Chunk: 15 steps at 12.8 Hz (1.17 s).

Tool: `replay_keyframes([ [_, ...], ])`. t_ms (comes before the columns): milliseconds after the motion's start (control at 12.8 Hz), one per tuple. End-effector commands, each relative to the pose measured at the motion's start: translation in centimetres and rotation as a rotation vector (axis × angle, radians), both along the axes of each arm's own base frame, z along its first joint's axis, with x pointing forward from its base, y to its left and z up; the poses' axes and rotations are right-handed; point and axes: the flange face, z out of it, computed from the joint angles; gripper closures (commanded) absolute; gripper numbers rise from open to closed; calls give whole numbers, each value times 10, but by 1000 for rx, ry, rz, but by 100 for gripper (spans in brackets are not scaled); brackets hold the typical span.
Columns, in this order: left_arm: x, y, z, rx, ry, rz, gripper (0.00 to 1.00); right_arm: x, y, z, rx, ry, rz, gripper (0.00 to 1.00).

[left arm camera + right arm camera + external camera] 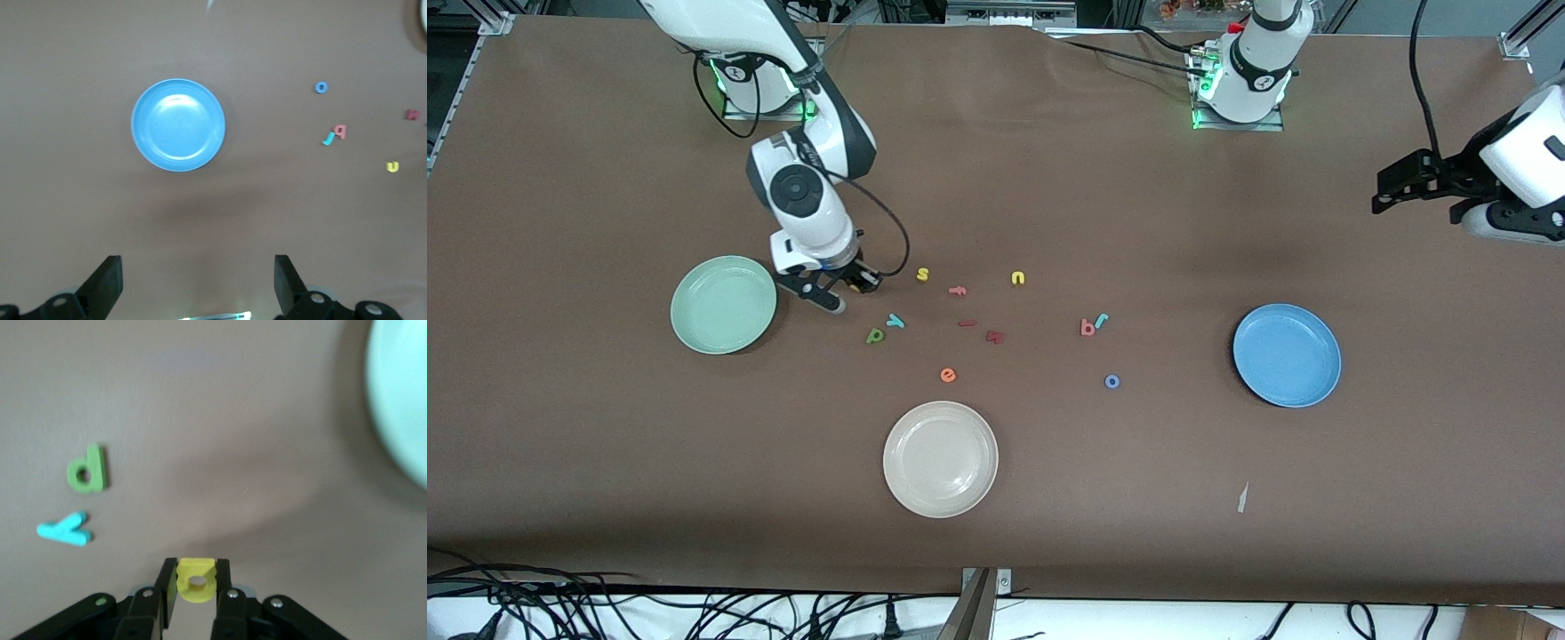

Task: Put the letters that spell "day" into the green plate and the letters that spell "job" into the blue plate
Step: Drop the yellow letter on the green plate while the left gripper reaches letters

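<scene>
right gripper [197, 581]: your fingers are clamped on the yellow a [197, 579], low over the table just beside the green plate [723, 304]. You hold the letter by its outer edges, so it should hang steady for the carry.
yellow a: pinched between the pads, body showing in the gap in the right wrist view.
green d [875, 335] and cyan y [895, 321]: lying flat on the table, near each other, nearer the front camera than the right gripper. Both wait for you to take them to the same plate.
green plate: empty as far as you can see, rim close to the held letter. Judged: a short carry with nothing in between.
left gripper [198, 283]: jaws wide and holding nothing, high at the left arm's end of the table. This arm is moving.
blue plate [1287, 354]: empty, with bare table all round it.
salmon b [1087, 328] and teal j [1102, 320]: touching or nearly so. Judged: expect a crowded pick there.
blue o [1112, 381]: alone, nearer the front camera than the b, with free room on all sides.
distractors: yellow s [922, 274] sits near the right gripper, so mind it when you lift. Orange e [948, 375] and cream plate [940, 458] stay out of both paths.
</scene>
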Motion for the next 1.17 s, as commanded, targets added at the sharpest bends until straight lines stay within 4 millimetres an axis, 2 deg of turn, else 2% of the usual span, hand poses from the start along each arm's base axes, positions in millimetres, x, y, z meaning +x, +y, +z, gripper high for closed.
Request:
replay_keyframes([
  [0,-6,-26,-5,-37,-2,-28,0,23,-57,40,-42,49,117,90],
  [78,-3,-40,-19,-38,-18,-49,0,28,-86,38,-49,69,193,90],
  [156,2,-48,-42,-42,-40,-55,0,31,-113,34,-49,77,238,90],
  [312,6,-69,-81,-45,-81,-80,0,28,-135,20,-50,59,271,90],
  [469,3,-85,-110,-44,-74,-104,0,12,-152,-5,-46,2,335,90],
  [547,0,-94,-127,-44,-74,-117,0,7,-157,-13,-47,-15,334,84],
  [703,-6,-113,-161,-49,-108,-144,0,9,-160,-13,-47,-14,327,9],
  [781,-7,-126,-177,-52,-124,-162,0,12,-160,-10,-45,-14,322,0],
  [859,-4,-137,-192,-56,-131,-178,0,15,-157,-5,-42,-2,318,0],
  [1015,-3,-166,-224,-61,-117,-222,0,29,-132,15,-33,18,337,0],
  [1093,-4,-181,-241,-62,-107,-244,0,37,-110,26,-20,31,311,0],
])
